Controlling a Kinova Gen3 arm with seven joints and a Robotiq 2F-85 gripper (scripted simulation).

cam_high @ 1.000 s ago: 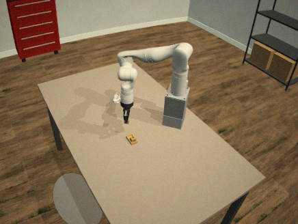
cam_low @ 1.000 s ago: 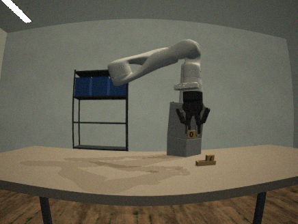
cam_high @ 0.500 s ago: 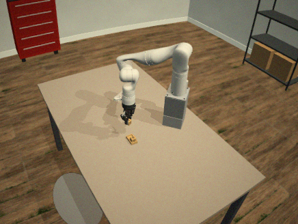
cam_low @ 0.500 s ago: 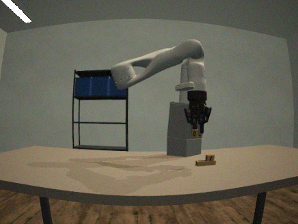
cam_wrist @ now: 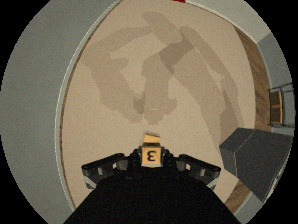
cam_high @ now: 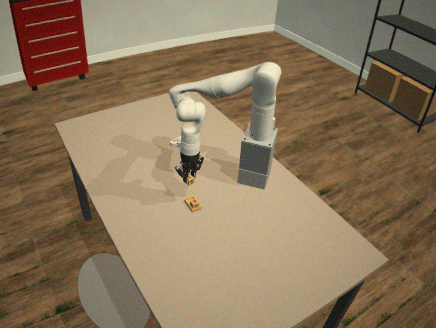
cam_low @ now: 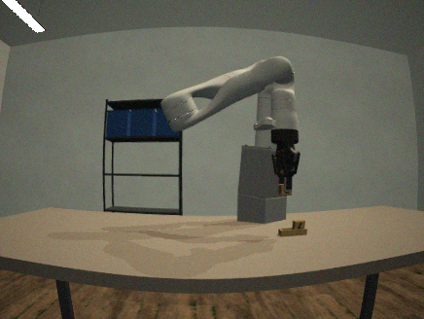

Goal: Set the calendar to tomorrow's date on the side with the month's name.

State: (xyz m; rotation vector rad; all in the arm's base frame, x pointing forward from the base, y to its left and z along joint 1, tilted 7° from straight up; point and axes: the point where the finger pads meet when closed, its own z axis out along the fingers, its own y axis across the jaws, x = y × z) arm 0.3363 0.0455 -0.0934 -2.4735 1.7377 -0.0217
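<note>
My gripper [cam_high: 189, 176] points down and is shut on a small wooden digit cube [cam_high: 190, 179], held well above the table. In the wrist view the cube [cam_wrist: 150, 156] sits between the fingers and shows a 3 on the face toward the camera. In the exterior view the cube [cam_low: 282, 189] hangs at the fingertips [cam_low: 285, 184]. The wooden calendar tray [cam_high: 188, 204] lies flat on the table, ahead of and below the gripper, with one cube [cam_low: 299, 225] standing in it. The tray [cam_low: 293, 230] is partly in the wrist view.
The arm's grey pedestal [cam_high: 257, 162] stands on the table to the right of the gripper. A red drawer cabinet [cam_high: 49, 39] and a black shelf rack [cam_high: 405, 60] stand on the floor away from the table. A round grey stool [cam_high: 112, 292] is by the table's near edge.
</note>
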